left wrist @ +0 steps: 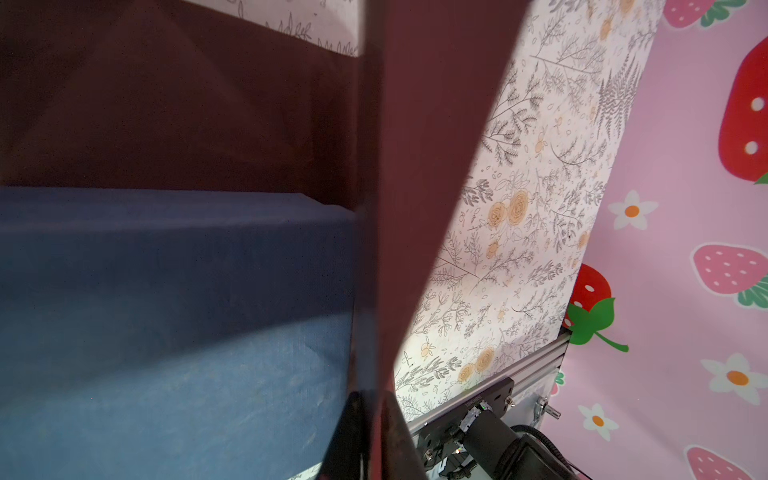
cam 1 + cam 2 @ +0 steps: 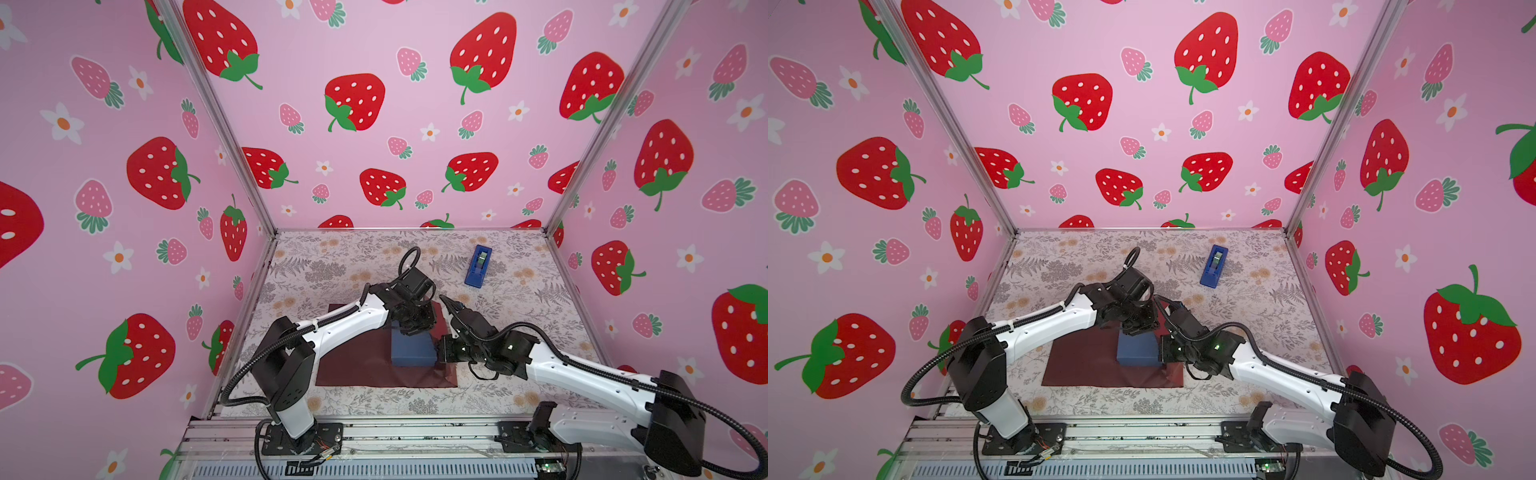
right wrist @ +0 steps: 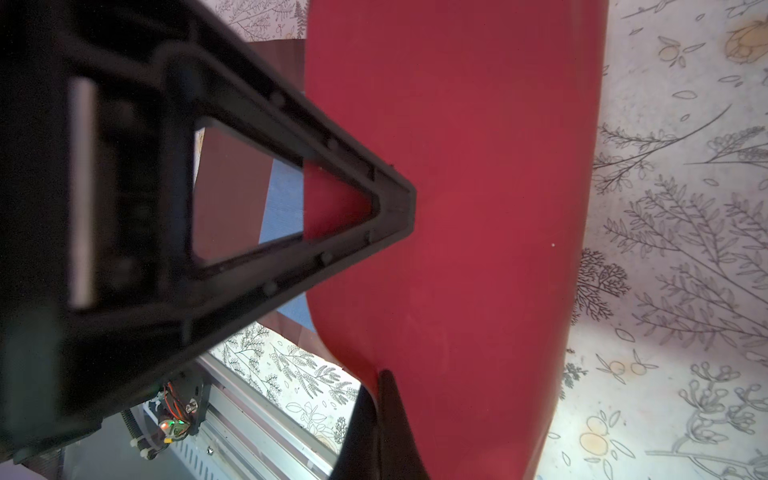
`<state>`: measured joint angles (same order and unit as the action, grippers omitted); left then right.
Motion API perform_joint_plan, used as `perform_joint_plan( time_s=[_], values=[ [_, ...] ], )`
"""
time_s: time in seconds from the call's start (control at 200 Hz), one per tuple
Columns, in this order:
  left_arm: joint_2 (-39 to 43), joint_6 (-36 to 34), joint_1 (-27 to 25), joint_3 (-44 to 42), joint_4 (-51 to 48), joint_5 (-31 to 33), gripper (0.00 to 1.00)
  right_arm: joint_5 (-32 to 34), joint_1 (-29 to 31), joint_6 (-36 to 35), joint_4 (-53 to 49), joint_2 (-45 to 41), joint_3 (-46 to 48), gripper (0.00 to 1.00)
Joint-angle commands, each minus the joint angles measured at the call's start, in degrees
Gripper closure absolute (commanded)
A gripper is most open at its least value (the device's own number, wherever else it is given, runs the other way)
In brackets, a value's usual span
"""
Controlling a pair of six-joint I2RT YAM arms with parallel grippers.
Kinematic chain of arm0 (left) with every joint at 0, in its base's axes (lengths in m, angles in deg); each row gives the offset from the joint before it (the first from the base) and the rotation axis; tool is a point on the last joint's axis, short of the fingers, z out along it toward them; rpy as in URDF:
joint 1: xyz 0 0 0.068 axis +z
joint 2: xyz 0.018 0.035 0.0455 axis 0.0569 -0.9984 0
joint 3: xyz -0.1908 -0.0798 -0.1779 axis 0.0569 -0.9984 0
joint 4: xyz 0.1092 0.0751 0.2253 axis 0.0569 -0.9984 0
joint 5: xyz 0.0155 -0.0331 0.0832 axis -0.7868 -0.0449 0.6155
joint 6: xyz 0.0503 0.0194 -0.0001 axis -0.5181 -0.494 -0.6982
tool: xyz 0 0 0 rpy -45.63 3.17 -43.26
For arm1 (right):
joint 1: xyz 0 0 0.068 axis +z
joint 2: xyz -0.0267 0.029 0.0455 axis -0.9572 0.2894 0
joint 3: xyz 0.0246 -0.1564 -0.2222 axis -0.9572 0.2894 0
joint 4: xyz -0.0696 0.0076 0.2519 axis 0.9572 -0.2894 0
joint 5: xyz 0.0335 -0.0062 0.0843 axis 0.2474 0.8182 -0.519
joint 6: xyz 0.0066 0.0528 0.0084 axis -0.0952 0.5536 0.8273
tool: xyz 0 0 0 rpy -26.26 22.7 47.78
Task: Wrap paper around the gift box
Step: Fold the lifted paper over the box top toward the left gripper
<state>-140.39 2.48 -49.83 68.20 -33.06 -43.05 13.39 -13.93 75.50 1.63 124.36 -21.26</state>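
Beside slate-blue cardboard gift box [image 2: 413, 353]: left gripper [image 1: 372, 409], right gripper [image 3: 380, 397] both clamped on raised thin maroon paper [image 3: 457, 208]. Looks like first fold; next I drape it over.

We find a blue tape dispenser [image 2: 478, 266] near the floral table's [image 2: 332, 266] far right corner — strawberry-print walls [image 2: 415, 137] all around.

— The box [image 1: 166, 332]?
— Matt card, faintly fibrous. The paper [image 3: 457, 208] is thin, smooth, matt and lightly creased.
— And the dispenser [image 2: 478, 266]?
— Plastic, with a sheen. The near rail [image 2: 415, 432] is bare brushed metal.
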Motion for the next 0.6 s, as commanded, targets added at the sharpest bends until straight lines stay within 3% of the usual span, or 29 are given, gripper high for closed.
perform_joint_plan(
  time_s=[0.0, 0.14, 0.16, 0.21, 0.41, 0.59],
  values=[
    [-0.70, 0.41, -0.19, 2.32, -0.60, 0.58, 0.90, 0.17, 0.52, 0.65, 1.41, -0.78, -0.57, 0.96],
    [-0.88, 0.05, 0.07, 2.41, -0.84, 0.29, 0.93, -0.25, 0.52, 0.58, 1.67, -1.57, -0.57, 0.91],
    [-0.85, 0.05, 0.07, 2.41, -0.85, 0.18, 0.98, -0.28, 0.52, 0.58, 1.63, -1.80, -0.57, 0.90],
    [-0.65, -0.44, 0.19, 2.41, -1.13, 0.30, 1.00, 0.02, 0.52, 0.43, 1.01, -2.48, -0.94, 0.86],
    [1.19, -2.18, 0.92, 2.07, -3.25, 0.75, 1.00, 4.81, 0.11, -0.66, -5.83, -7.57, -3.79, 0.53],
    [3.31, -4.78, 2.26, 1.42, -5.47, 0.56, 1.00, 7.58, -2.25, -0.91, -9.31, -11.32, -5.14, 0.50]
  ],
)
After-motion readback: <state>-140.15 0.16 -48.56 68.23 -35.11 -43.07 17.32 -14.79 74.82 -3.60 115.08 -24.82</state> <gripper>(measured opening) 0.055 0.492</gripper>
